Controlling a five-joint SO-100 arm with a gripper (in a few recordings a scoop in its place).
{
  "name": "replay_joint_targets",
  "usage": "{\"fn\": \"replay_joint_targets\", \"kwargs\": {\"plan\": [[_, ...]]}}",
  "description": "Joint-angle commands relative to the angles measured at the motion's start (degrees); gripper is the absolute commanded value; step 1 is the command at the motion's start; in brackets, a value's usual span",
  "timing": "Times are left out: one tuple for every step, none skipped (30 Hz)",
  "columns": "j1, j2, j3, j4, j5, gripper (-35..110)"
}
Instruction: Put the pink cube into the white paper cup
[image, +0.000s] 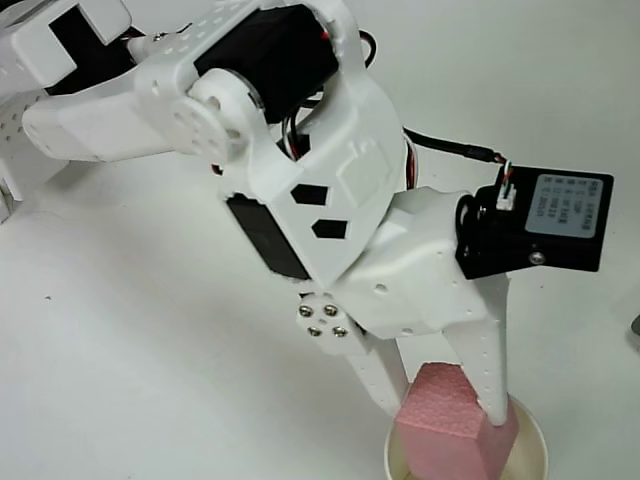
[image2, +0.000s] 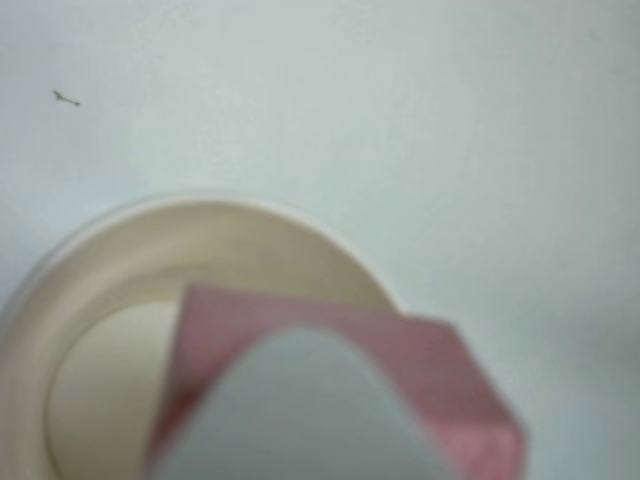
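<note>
1. White table (image: 130, 350) all around, bare and open on every side of the action, so room to manoeuvre is no problem.
2. The arm (image: 330, 190) reaches down toward the bottom edge of the overhead view, gripper (image: 445, 400) pointing straight at the target.
3. The white paper cup (image2: 90, 300) sits right beneath; in the wrist view its rim curves left of the load, mouth open, inside bare.
4. The pink cube (image: 455, 420) is clamped between the fingers, held over the cup's mouth, though its right corner looks to overhang the rim. A nudge leftward in the wrist view, then release, seems wise.
</note>
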Motion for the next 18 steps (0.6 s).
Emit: {"fn": "replay_joint_targets", "kwargs": {"plan": [[0.8, 3.3, -5.9, -2.6, -0.6, 5], [0.7, 3.4, -5.9, -2.9, -0.6, 5], [0.5, 3.6, -5.9, -3.2, -0.6, 5], [0.4, 3.6, -5.9, -3.4, -0.6, 5], [0.2, 3.6, -5.9, -3.7, -0.5, 6], [0.0, 3.7, -5.9, -3.8, -0.5, 7], [-0.2, 3.7, -5.9, -3.8, -0.5, 10], [-0.3, 3.7, -5.9, -3.8, -0.2, 13], [-0.4, 3.7, -5.9, -3.8, 0.0, 15], [-0.4, 3.7, -5.9, -3.8, 0.0, 17], [-0.5, 3.8, -5.9, -3.8, 0.0, 18], [-0.6, 3.9, -5.9, -3.8, 0.0, 20], [-0.8, 4.0, -6.0, -3.8, 0.0, 23], [-1.0, 4.2, -6.2, -3.8, -0.2, 26], [-1.1, 4.3, -6.9, -3.8, -0.3, 30], [-1.1, 4.4, -7.7, -3.5, -0.3, 33], [-1.2, 4.6, -8.4, -3.5, -0.7, 35], [-1.2, 5.4, -8.5, -3.5, -1.1, 35]]}}
